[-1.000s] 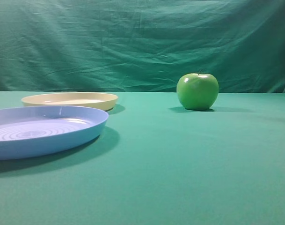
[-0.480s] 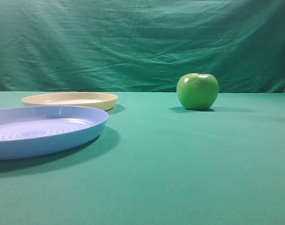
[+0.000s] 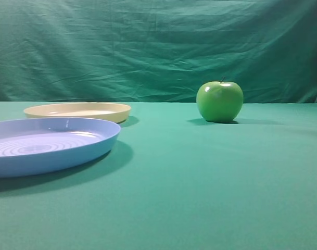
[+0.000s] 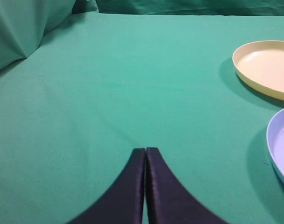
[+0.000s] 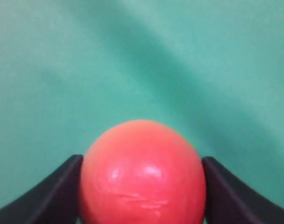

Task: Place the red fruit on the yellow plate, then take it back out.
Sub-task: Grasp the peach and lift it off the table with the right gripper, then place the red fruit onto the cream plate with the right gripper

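In the right wrist view the red fruit (image 5: 142, 172) fills the lower middle, glossy and rounded, over green cloth. My right gripper (image 5: 142, 159) is shut on it, one dark finger pressed against each side. The yellow plate (image 3: 77, 110) lies at the left rear of the table, shallow and bare; the left wrist view has it as the yellow plate (image 4: 267, 70) at the right edge. My left gripper (image 4: 145, 150) hangs over bare cloth, shut, fingers touching, holding nothing. Neither gripper shows in the exterior view, and the red fruit is out of that view too.
A larger light blue plate (image 3: 49, 146) with concentric rings sits in front of the yellow one. A glossy green apple (image 3: 219, 101) stands at the back right. Green cloth covers the table and hangs as a backdrop.
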